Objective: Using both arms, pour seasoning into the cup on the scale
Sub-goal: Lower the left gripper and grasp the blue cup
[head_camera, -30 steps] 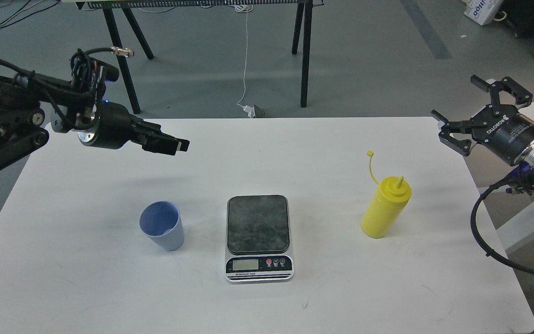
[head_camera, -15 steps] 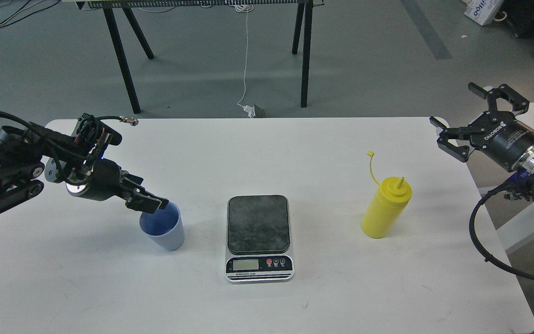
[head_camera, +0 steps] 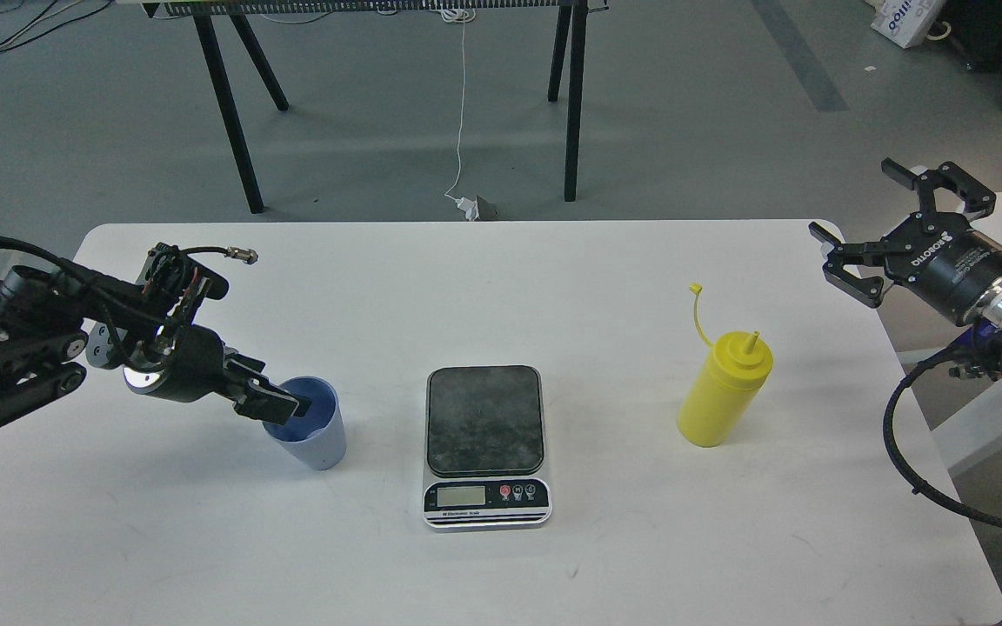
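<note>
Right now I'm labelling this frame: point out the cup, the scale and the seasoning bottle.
cup (head_camera: 320, 445), head view, on its outer front wall.
scale (head_camera: 484, 419), head view, middle of its dark weighing plate.
seasoning bottle (head_camera: 714, 404), head view, on its yellow body.

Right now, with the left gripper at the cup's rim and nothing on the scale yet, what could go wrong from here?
The left gripper has a finger dipping inside the cup at its near rim; a thin-wall pinch like that could slip or tip the light cup during the carry to the scale. The scale's plate is small, so an off-centre placement could leave the cup unsteady. The seasoning stands uncapped, so a hard squeeze by the open right gripper might spurt.
</note>
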{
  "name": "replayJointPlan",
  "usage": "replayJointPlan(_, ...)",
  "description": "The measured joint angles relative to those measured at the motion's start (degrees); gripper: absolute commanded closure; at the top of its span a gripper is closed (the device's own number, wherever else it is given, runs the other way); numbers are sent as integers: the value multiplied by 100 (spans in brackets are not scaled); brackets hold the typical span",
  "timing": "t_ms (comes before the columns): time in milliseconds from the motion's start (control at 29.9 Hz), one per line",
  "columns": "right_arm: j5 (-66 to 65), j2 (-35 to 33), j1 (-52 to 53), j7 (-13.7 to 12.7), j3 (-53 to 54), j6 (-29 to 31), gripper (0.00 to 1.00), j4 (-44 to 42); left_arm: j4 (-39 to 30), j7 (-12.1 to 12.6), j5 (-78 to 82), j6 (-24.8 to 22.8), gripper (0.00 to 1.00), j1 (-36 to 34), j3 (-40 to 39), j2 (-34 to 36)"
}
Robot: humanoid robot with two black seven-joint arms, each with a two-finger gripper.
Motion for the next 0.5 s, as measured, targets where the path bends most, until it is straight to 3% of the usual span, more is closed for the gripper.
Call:
replayJointPlan(201, 0, -5, -39, 0, -1, 0, 1, -3, 18, 0, 1, 0, 24, 91, -4, -2)
replayJointPlan(334, 0, -15, -62, 0, -1, 0, 1, -4, 18, 0, 1, 0, 40, 160, -6, -8)
replayJointPlan(501, 0, -31, -96, 0, -1, 0, 1, -4, 18, -1, 10, 0, 84, 168, -7, -8)
